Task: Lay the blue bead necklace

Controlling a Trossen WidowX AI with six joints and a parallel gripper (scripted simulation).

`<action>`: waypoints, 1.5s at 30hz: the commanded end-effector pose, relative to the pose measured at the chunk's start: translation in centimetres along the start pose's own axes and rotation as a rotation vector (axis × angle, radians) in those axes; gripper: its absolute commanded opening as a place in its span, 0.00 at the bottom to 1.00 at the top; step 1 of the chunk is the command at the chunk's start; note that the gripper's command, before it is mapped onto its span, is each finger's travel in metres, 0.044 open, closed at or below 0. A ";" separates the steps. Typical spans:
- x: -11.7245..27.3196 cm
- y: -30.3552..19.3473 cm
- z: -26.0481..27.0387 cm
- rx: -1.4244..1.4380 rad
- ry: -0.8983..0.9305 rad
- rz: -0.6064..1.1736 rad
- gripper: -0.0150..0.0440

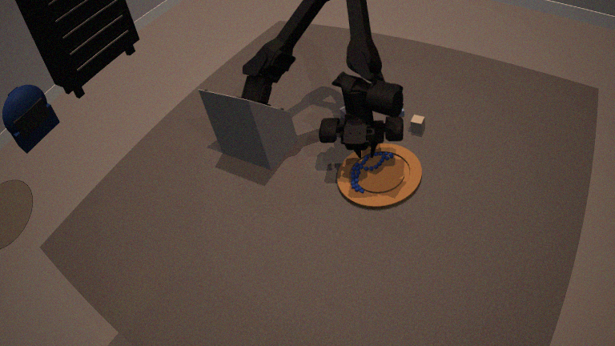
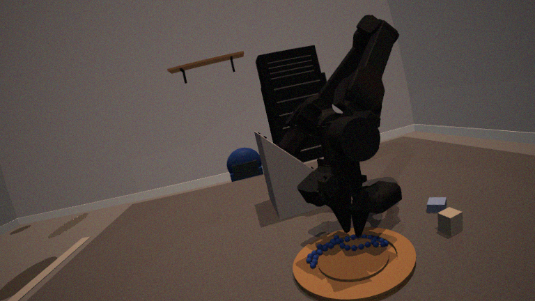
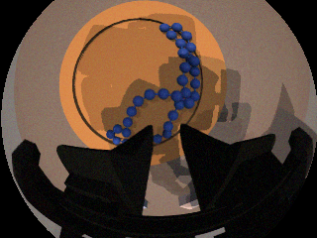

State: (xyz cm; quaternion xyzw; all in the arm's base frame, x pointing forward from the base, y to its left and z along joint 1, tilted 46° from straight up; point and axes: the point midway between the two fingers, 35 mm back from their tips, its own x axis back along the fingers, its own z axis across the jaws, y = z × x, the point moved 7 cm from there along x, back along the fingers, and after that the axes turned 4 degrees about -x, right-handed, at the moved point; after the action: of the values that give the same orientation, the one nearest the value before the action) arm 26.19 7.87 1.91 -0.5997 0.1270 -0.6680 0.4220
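The blue bead necklace [image 1: 353, 178] [image 2: 347, 247] [image 3: 163, 93] lies bunched on the round orange bead board [image 1: 415, 172] [image 2: 407, 258] [image 3: 66, 79]. In the wrist view, a doubled strand lies along the groove's right side and a narrow loop spreads across the lower inner disc. The groove [image 3: 73, 81] shows as a dark ring, bare on its left and upper left. My gripper [image 1: 366, 157] [image 2: 352, 233] [image 3: 166, 129] points down just above the looped part near the board's edge. Its fingers are partly open, with a narrow gap and no bead seen held between them. The fingers hide some beads.
A pale cube [image 1: 417, 121] [image 2: 449, 224] stands beyond the board, with a light blue block [image 2: 436, 205] near it. A slanted grey panel [image 1: 235, 131] [image 2: 281, 183] stands by the arm's base. A black cabinet [image 1: 74, 20] [image 2: 293, 81] is farther back.
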 end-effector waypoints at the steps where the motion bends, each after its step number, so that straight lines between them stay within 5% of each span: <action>1: -0.6 0.0 -0.1 -0.006 0.000 0.004 0.46; 6: -1.1 -0.1 -0.2 -0.007 -0.001 0.005 0.46; 11: -0.9 -0.1 -0.1 -0.002 -0.002 0.002 0.25; 45: -0.9 -0.1 -0.1 -0.003 -0.002 0.002 0.25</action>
State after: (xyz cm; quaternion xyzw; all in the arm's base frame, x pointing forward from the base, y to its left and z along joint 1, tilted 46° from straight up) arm 26.01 8.54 1.28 -0.6010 0.1281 -0.6667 0.4218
